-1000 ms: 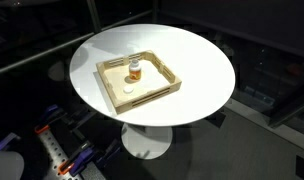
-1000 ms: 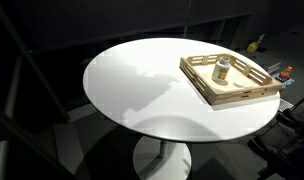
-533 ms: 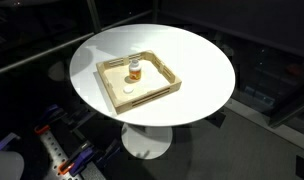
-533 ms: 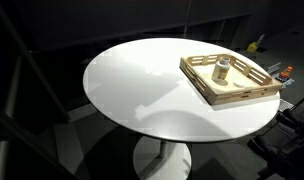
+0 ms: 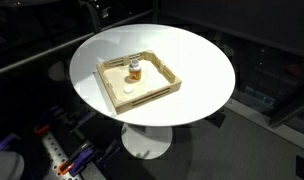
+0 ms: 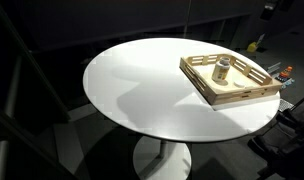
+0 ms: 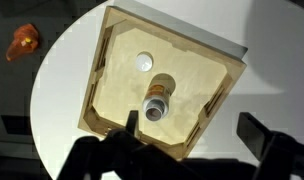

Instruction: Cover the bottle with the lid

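Note:
The small amber bottle (image 5: 134,70) stands upright and uncapped in the middle of the wooden tray (image 5: 168,89). It shows in both exterior views (image 6: 223,68) and from above in the wrist view (image 7: 156,100), its mouth open. The white round lid (image 5: 129,91) lies flat on the tray floor beside the bottle, apart from it, and also shows in the wrist view (image 7: 144,60). My gripper (image 7: 192,135) is open and empty, high above the tray's edge, its two dark fingers well above the tray wall (image 7: 97,90).
The tray (image 6: 222,97) sits toward one side of a round white pedestal table (image 5: 207,60). An orange object (image 7: 24,40) lies on the dark floor beyond the table. A yellow item (image 6: 254,45) sits off the table in the background.
The bottle, lid and tray have not moved. A dark part of the arm has come into view at the top edge of both exterior views.

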